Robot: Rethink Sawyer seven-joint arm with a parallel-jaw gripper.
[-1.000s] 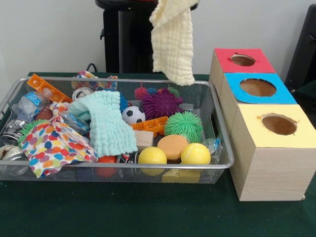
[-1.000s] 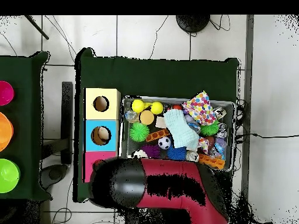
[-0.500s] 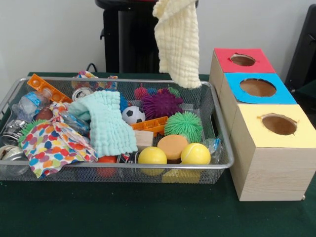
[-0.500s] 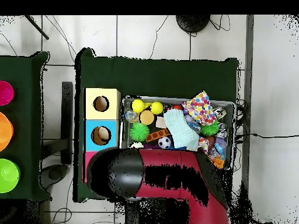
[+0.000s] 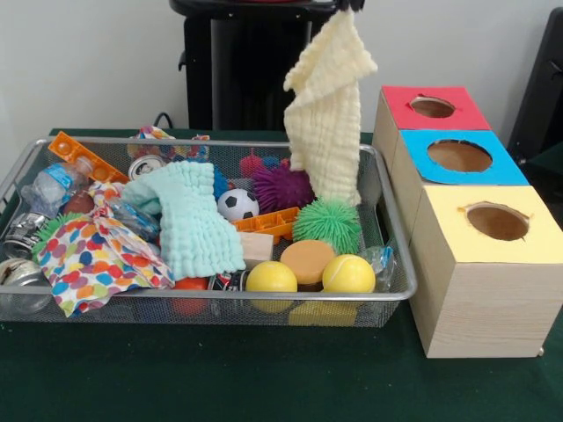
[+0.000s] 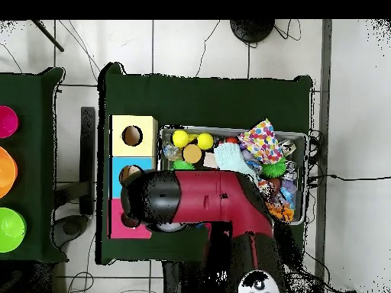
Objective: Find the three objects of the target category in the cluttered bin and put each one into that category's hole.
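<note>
The bin [image 5: 398,255] sits on the green tabletop [image 5: 264,378], its long side running left to right in the front view, beside the three boxes. A cream cloth [image 5: 330,123] hangs long-axis upright from the top edge, its lower end over the bin's far right part. The jaws are closed on the cloth.

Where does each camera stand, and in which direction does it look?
Front view: it sits across the table, facing the robot's black pedestal; it looks at the wire mesh bin and a cream cloth hanging from above; of the gripper, at most a tip shows.
Overhead view: it sits above, looking straight down; the red arm covers part of the bin.
Both show the bin, the two yellow balls and the yellow-topped box.
</note>
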